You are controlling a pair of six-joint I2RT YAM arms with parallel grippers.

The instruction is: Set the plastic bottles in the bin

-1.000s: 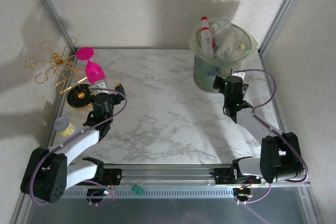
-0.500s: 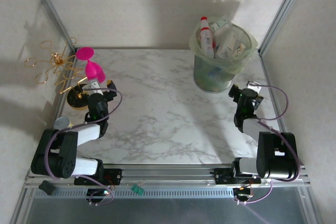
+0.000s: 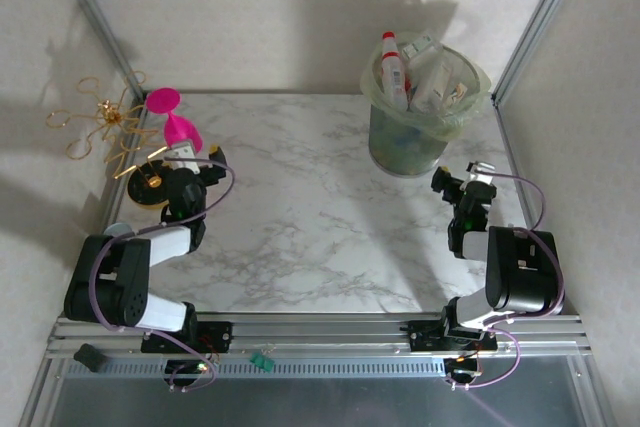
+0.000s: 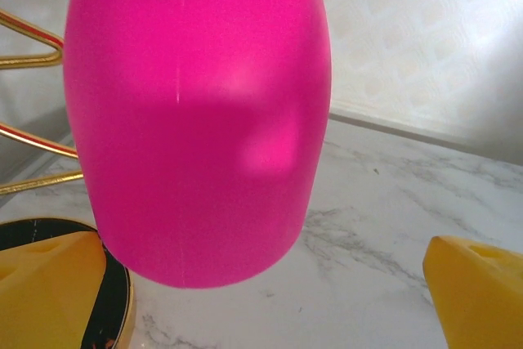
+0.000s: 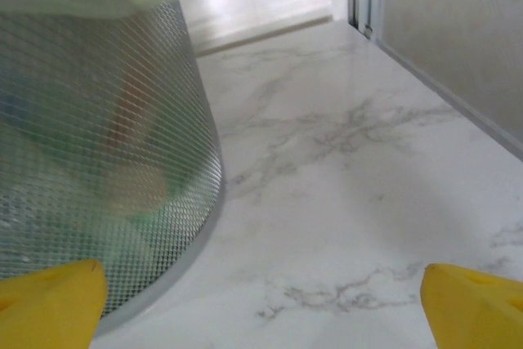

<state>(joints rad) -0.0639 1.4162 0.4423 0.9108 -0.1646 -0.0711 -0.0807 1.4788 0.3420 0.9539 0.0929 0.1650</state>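
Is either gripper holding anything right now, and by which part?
Nothing is held. The left gripper stands open before the pink goblet, the right gripper open beside the bin.

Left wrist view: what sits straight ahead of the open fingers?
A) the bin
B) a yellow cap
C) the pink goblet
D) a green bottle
C: the pink goblet stands close ahead of the left gripper, whose jaws are wide apart with nothing between them.

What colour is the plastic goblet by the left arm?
Bright pink. The pink plastic goblet shows best in the left wrist view.
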